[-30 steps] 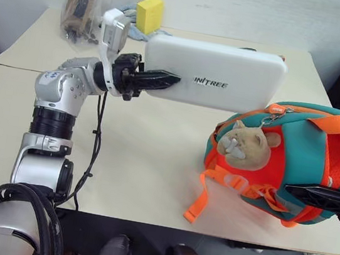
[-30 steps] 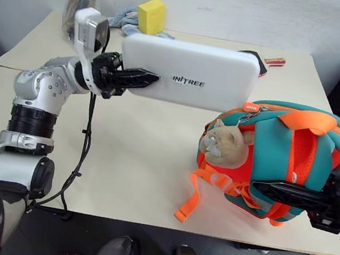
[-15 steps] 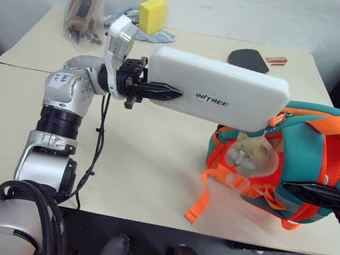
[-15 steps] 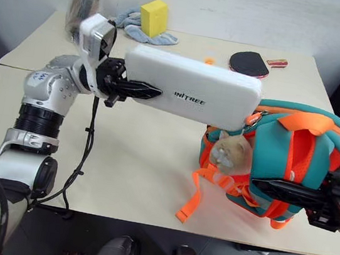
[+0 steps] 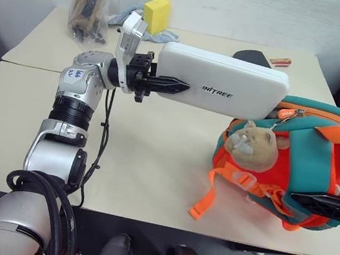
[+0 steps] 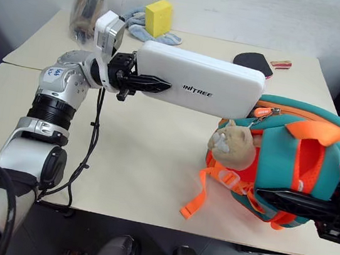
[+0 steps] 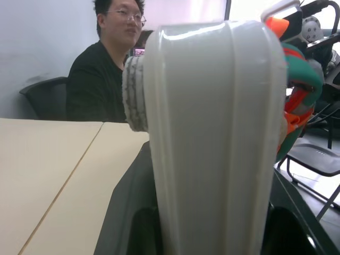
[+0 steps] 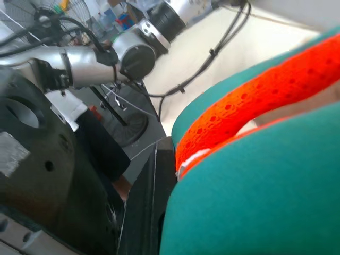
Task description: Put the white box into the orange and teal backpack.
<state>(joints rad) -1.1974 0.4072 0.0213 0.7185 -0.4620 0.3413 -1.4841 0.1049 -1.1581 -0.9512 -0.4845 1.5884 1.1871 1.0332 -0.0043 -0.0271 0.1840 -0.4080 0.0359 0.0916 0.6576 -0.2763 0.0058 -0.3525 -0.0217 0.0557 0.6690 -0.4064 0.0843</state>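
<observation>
Over the table [image 5: 152, 163], left gripper [image 5: 171, 86] clamps one end of the single white box [image 5: 226, 85], held level in the air, far end at the top of the one orange and teal backpack [image 6: 279, 162]. Right gripper [image 6: 299, 203] pinched shut on backpack fabric. Left wrist view adds a seated person [image 7: 103, 69]; head views add one yellow sponge [image 5: 155, 13], one paddle [image 6: 252, 60].

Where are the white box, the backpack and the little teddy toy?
white box [image 5: 238, 93], left eye view, middle of its flat white face.
orange and teal backpack [image 5: 320, 139], left eye view, teal top panel.
plush toy [image 6: 234, 143], right eye view, its tan head.
</observation>
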